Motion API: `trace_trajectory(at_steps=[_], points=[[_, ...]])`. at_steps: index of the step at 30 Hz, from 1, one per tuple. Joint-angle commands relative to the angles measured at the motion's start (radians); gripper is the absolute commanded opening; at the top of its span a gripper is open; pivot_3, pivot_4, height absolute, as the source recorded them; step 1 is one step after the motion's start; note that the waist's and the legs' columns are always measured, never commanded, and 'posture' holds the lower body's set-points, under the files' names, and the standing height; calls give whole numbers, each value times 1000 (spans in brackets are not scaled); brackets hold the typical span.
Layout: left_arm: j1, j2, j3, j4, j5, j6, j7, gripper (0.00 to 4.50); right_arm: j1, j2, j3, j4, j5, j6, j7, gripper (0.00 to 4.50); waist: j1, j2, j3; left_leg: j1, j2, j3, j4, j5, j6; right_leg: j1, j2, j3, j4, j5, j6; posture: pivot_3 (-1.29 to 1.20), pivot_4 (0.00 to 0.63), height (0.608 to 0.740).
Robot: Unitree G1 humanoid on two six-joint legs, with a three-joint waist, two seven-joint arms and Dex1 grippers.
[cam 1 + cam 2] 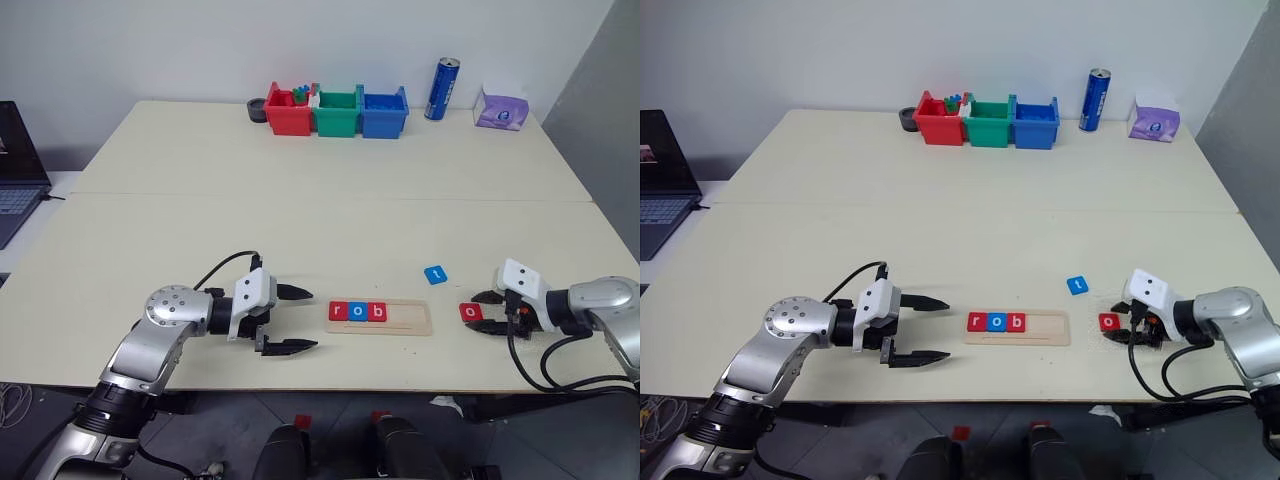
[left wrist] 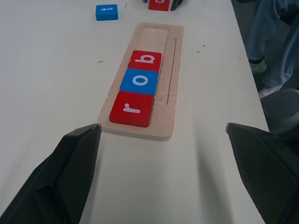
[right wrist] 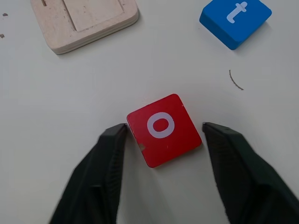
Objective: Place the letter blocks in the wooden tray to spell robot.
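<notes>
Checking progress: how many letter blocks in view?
5. Three sit in the wooden tray: red r, blue o, red b. Red o lies on the table between the right tool's fingers. Blue t lies loose behind it.

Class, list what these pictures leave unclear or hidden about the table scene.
- Contents of the red bin: too small in the eye views to identify.
- Grip on the red o block: the right claw straddles it; contact is unclear in the right wrist view.
- Far end of the wooden tray: cut off by the right wrist view's edge.
</notes>
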State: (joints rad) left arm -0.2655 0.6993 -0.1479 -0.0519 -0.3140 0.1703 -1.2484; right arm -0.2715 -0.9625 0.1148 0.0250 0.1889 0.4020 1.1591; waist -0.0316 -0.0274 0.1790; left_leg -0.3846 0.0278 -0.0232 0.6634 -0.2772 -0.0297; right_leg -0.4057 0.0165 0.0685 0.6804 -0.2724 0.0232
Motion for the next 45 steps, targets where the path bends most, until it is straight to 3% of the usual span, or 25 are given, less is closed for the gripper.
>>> trace_trajectory(at_steps=[1,6,12,17,24,45], points=[[12,20,29,-32,-15,0,-2,4500,9,-4,-35,-50,26,16,8,1432,0,0,0,0,0,0,0,0,0,0,0,0,0,0,0,0,150,740],[17,32,40,-4,-11,-17,-12,4500,17,-3,-46,-219,80,92,2,1443,-1,1,0,0,0,-1,0,0,0,0,0,0,0,0,0,0,150,740],[7,36,40,18,1,-35,-19,4500,-58,35,53,-343,49,172,-30,1443,0,1,0,0,0,-1,0,0,0,0,0,0,1,-1,1,0,150,740],[10,29,34,19,8,-43,-11,4500,-158,92,181,-313,-36,170,-48,1443,0,1,0,0,0,-1,0,0,0,0,0,0,0,0,0,0,150,740],[25,27,34,3,11,-44,0,4500,-225,122,265,-257,-94,162,-23,1443,0,1,0,-1,0,-1,0,0,0,-1,0,-1,0,2,-3,0,150,740],[48,24,35,-8,12,-60,20,4500,-276,169,297,-213,-124,152,6,1443,0,1,0,-1,0,-2,0,0,0,-1,0,-2,0,2,-4,0,150,740]])
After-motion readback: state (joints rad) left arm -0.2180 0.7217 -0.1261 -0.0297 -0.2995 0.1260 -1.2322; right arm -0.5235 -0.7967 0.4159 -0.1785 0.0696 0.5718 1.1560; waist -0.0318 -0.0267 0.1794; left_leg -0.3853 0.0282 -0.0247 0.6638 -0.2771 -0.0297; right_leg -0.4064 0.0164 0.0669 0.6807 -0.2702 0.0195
